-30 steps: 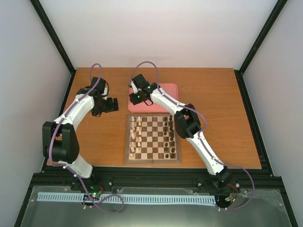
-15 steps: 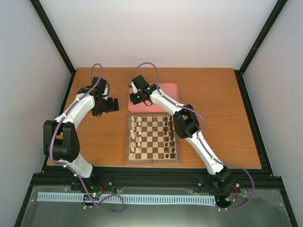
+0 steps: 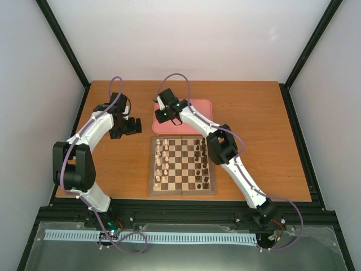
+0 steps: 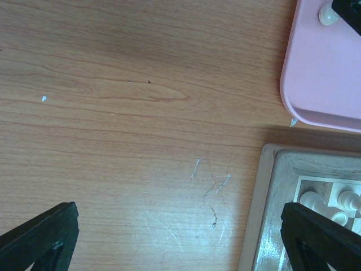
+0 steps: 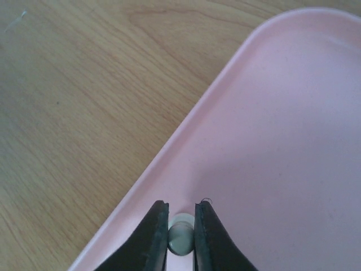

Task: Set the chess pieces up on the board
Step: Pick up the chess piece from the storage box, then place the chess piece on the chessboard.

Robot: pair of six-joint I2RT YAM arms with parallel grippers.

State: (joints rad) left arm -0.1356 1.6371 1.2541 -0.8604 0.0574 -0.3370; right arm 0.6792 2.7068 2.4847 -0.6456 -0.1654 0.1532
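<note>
The board [image 3: 181,192] lies at the table's middle, with cream chess pieces [image 3: 162,164] in its left columns and dark pieces [image 3: 202,164] on the right. My right gripper [image 3: 162,116] is over the left edge of the pink tray [image 3: 197,110]. In the right wrist view it [image 5: 181,237] is shut on a small cream chess piece [image 5: 181,241] standing low in the tray [image 5: 282,141]. My left gripper [image 3: 134,125] hangs open and empty over bare table, left of the board's far-left corner [image 4: 265,186]. That cream piece also shows in the left wrist view [image 4: 327,14].
The left wrist view shows the tray's corner [image 4: 321,84] just beyond the board and cream pieces [image 4: 316,201] on the board's corner squares. The wooden table [image 3: 254,141] stretches right of the board. Black frame posts stand at the back corners.
Almost nothing. The left arm's elbow has shifted slightly, and both grippers stay where they were.
</note>
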